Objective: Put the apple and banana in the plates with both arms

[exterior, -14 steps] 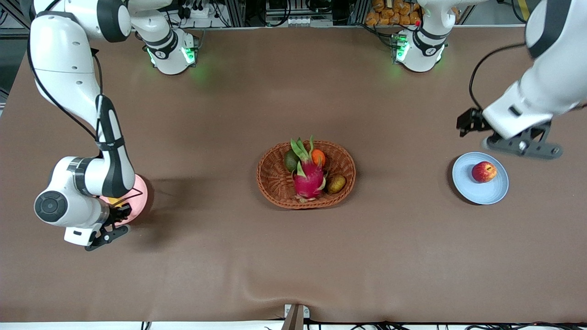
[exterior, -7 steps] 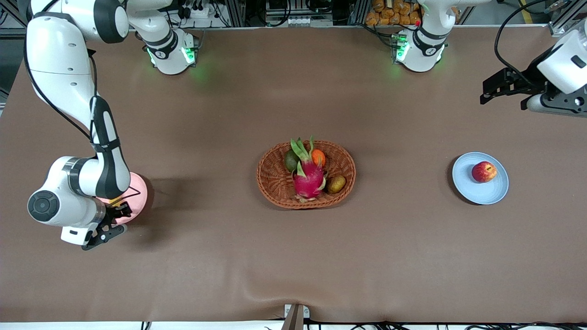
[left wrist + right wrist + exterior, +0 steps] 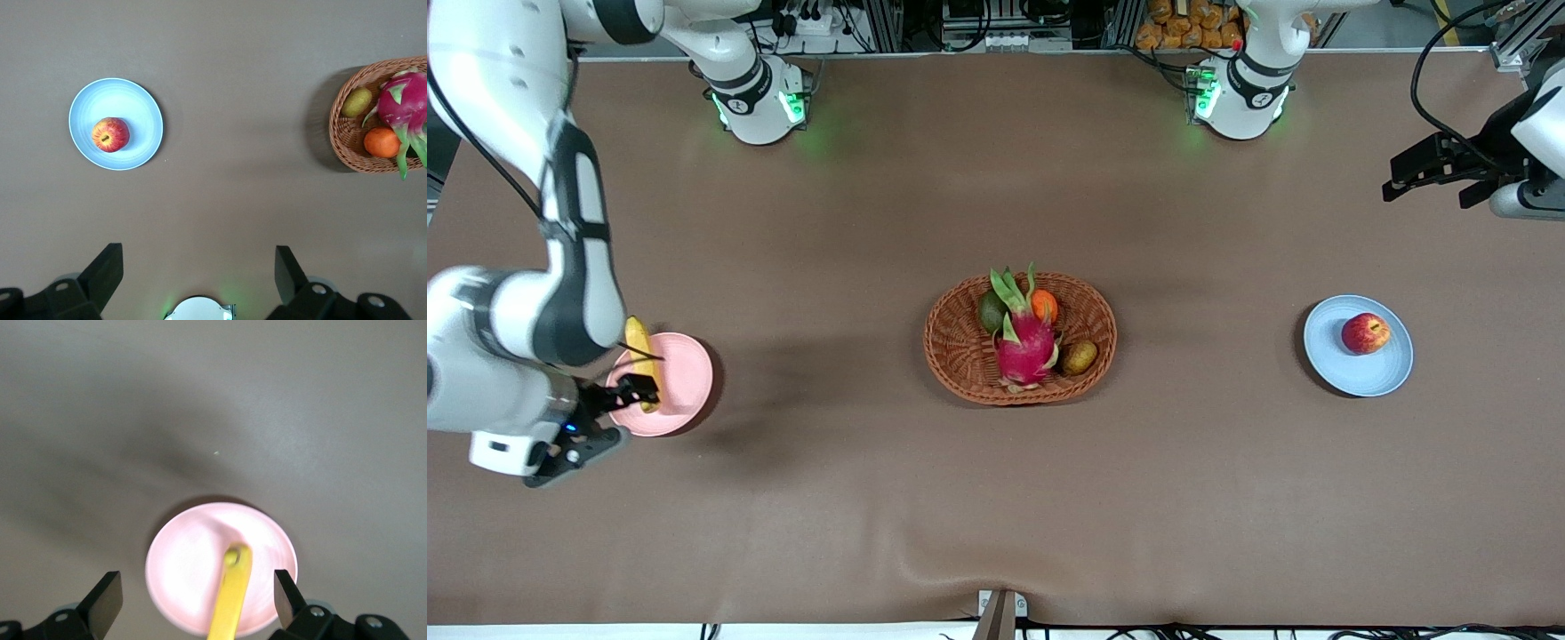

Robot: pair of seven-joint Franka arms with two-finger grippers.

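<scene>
My right gripper [image 3: 193, 600] hangs with its fingers [image 3: 107, 597] spread and empty, the banana [image 3: 230, 593] lying between and below them on the pink plate [image 3: 187, 567]. My left gripper [image 3: 197, 277] is released too, high over bare table, well clear of the apple [image 3: 111, 134] on the blue plate [image 3: 137, 107]. I judge both placements done. No readable writing anywhere.
</scene>
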